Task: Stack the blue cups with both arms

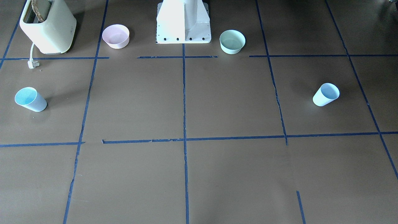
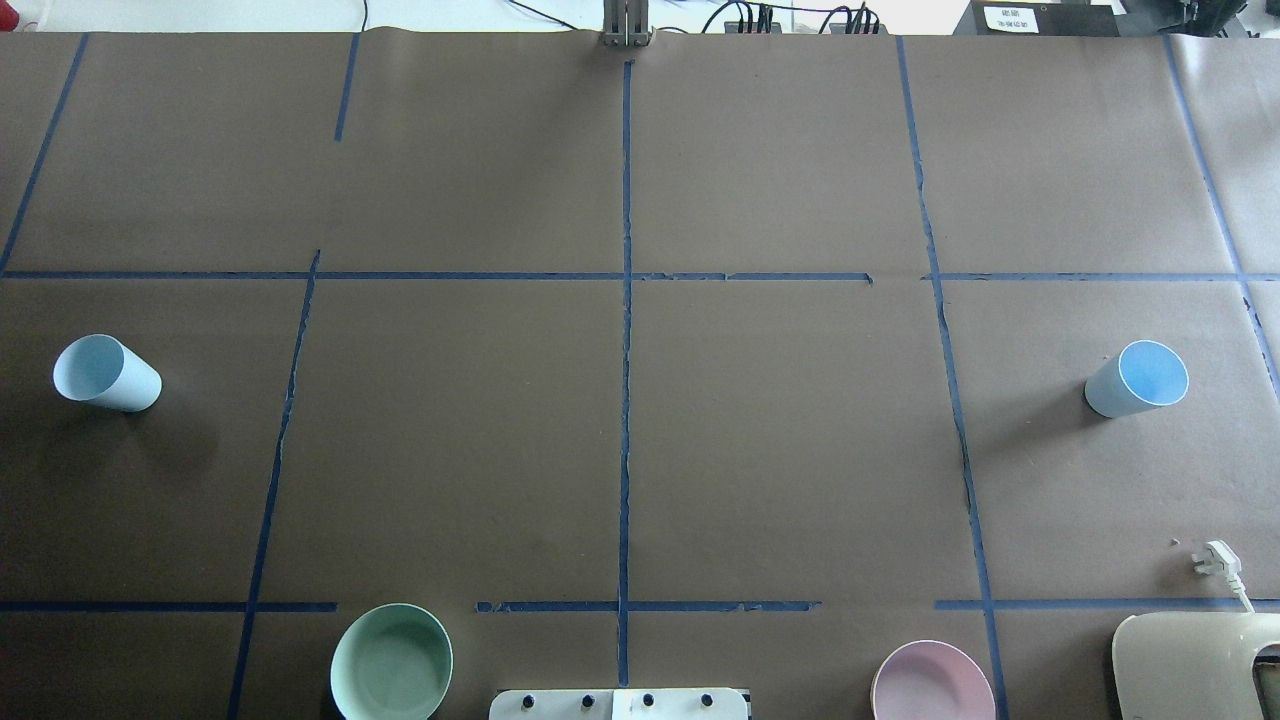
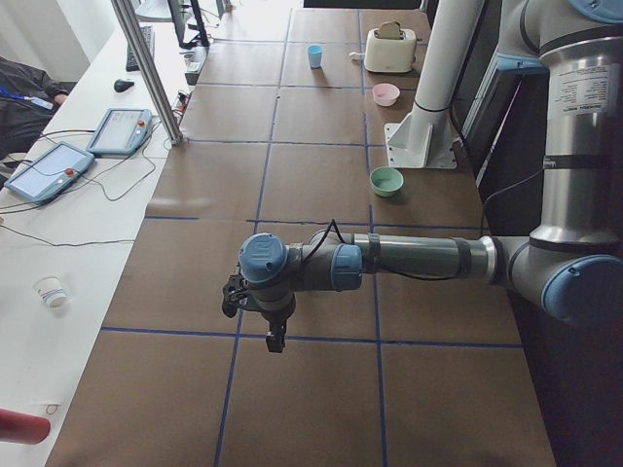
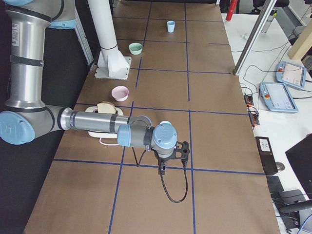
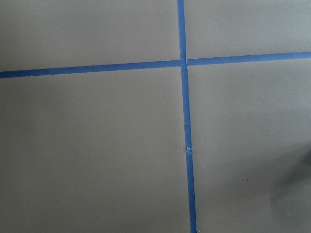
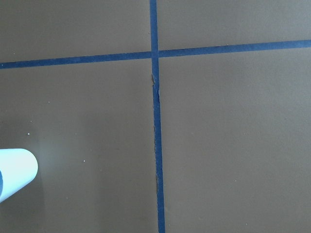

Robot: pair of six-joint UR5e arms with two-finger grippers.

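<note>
The left blue cup [image 2: 105, 373], a pale sky-blue tapered plastic tumbler, stands mouth-up on the brown paper-covered bench [image 2: 780, 450]. It is far to the left of the white pedestal base [image 2: 618, 704] and forward of it. The right blue cup [image 2: 1137, 380], its twin, stands far to the base's right. A mint-green round bowl [image 2: 391, 662] sits near the base's left, a pale pink bowl [image 2: 932, 685] near its right. The left hand [image 3: 275, 339] and right hand [image 4: 162, 168] hang over the bench, far out on the base's left and right. I cannot tell whether either is spread or pressed together.
</note>
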